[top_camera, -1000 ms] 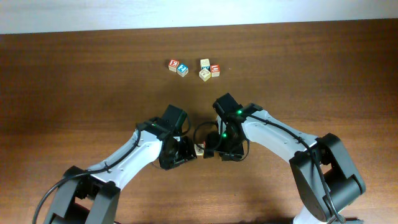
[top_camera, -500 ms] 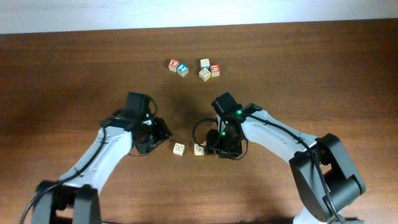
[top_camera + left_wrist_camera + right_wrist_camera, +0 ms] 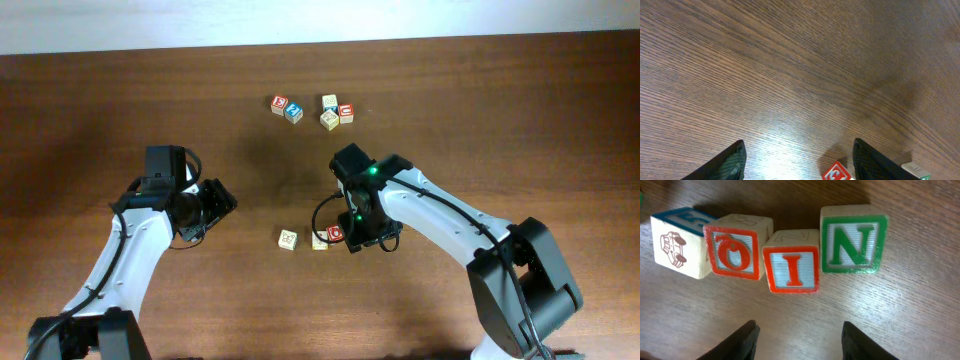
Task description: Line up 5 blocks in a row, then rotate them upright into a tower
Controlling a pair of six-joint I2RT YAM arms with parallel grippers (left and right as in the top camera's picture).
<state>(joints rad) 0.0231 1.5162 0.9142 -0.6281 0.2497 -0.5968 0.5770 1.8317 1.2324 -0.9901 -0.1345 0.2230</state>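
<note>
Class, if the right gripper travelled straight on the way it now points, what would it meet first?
The right gripper would probably first meet the wooden cube with the red-framed I; depth is unclear.

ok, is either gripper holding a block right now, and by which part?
Nothing is held. The left gripper is open over the table; the right gripper is open and empty, just short of the row of blocks.
</note>
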